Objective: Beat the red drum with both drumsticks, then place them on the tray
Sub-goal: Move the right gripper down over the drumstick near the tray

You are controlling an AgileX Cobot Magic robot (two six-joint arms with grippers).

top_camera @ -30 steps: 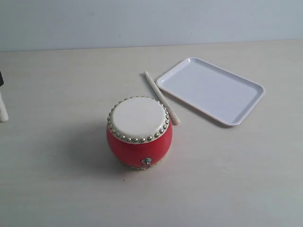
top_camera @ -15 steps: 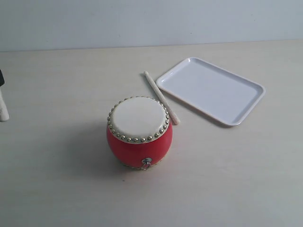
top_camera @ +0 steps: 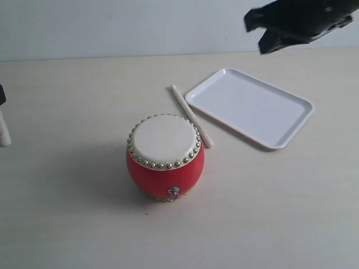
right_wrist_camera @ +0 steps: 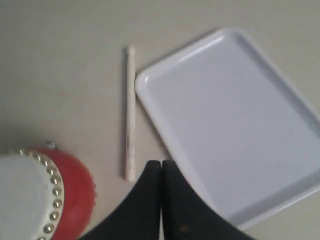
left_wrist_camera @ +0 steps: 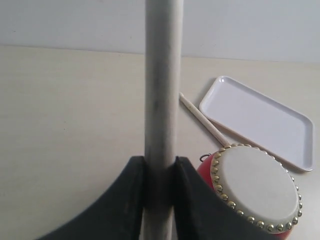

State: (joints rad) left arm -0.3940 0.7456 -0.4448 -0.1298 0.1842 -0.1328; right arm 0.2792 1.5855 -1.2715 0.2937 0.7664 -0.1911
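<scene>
One glossy, barrel-shaped red drum (top_camera: 165, 159), stud-ringed

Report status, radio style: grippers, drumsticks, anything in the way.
Left gripper shut on one drumstick. Right gripper shut, empty, raised near the tray. Other drumstick flat on table between red drum and tray. Nothing blocking it.

surface: pale beige table (top_camera: 67, 224) | backdrop: plain whitish wall (top_camera: 112, 22) | light: even

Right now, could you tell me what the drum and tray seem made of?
The red drum: glossy lacquered body, likely wood or plastic; matte cream skin ringed by shiny metal studs. The tray: smooth glossy white, probably plastic or melamine.
</scene>
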